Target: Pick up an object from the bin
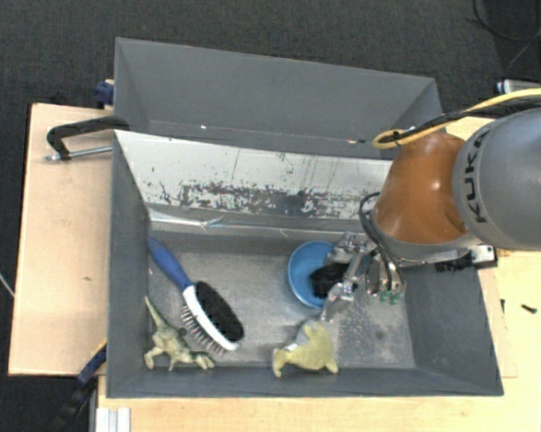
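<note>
My gripper point(337, 298) hangs low in the right half of the bin, at the right rim of a blue bowl-like dish point(304, 268) with something black inside it. One metal finger reaches down just past the dish's lower right edge. Directly below the gripper, near the bin's front wall, lies a yellow-green soft toy figure point(309, 353). The black thing in the dish shows between the fingers.
A hairbrush point(200, 302) with a blue handle, white head and black bristles lies diagonally on the left of the floor. A small tan dinosaur figure point(171, 345) sits in the front left corner. The arm's orange cover overhangs the bin's right side.
</note>
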Available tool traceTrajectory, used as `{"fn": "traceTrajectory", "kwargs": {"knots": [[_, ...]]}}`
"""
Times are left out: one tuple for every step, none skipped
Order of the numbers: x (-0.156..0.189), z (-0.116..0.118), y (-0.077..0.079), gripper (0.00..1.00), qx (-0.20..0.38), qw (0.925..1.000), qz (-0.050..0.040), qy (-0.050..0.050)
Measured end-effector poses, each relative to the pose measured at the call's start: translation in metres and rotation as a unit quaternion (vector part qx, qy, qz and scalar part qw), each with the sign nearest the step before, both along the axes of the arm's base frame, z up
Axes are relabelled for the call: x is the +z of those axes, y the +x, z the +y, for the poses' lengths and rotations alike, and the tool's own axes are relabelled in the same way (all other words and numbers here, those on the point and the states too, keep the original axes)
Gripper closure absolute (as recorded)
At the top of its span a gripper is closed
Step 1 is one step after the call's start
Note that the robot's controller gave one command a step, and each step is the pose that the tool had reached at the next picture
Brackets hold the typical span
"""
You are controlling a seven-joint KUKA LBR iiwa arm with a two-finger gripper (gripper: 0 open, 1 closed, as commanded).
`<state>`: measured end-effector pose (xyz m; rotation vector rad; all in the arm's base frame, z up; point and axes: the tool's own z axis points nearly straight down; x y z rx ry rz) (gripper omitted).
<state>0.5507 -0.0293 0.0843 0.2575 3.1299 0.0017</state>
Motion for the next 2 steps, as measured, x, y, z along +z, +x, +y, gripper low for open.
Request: {"fn": "traceTrajectory", "kwargs": {"knots": [[0.114,0.011,0.004,1.00,0.030,0.9995,-0.0066,-0.001],[0.225,0.014,0.007,1.00,0.221,0.9753,-0.0060,-0.002]]}}
